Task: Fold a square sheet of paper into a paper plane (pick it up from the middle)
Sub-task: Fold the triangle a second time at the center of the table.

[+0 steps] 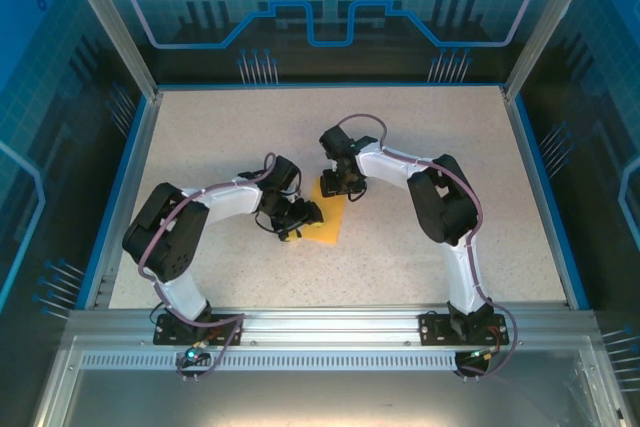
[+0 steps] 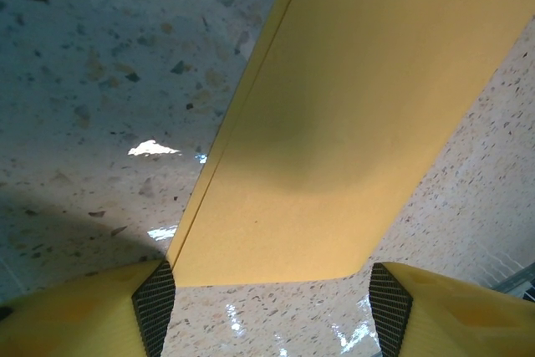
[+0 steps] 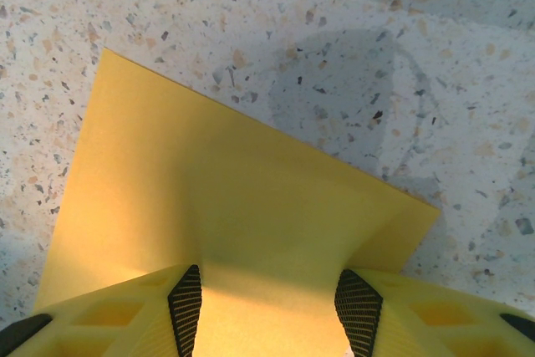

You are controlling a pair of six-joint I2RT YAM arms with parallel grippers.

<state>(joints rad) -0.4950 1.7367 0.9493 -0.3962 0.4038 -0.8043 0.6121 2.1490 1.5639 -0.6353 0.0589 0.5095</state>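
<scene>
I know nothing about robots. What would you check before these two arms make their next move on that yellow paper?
1. Thin orange-yellow sheet of paper lies on the speckled tabletop, between both arms: ok.
2. Left gripper open, its jaws standing either side of the paper's near end: ok.
3. Right gripper open, with the paper running between its jaws: ok.
4. Paper lying flat: ok.
5. Either gripper actually pinching the paper: no.
6. Layers lined up along the long edge seen from the left wrist: cannot tell.
</scene>
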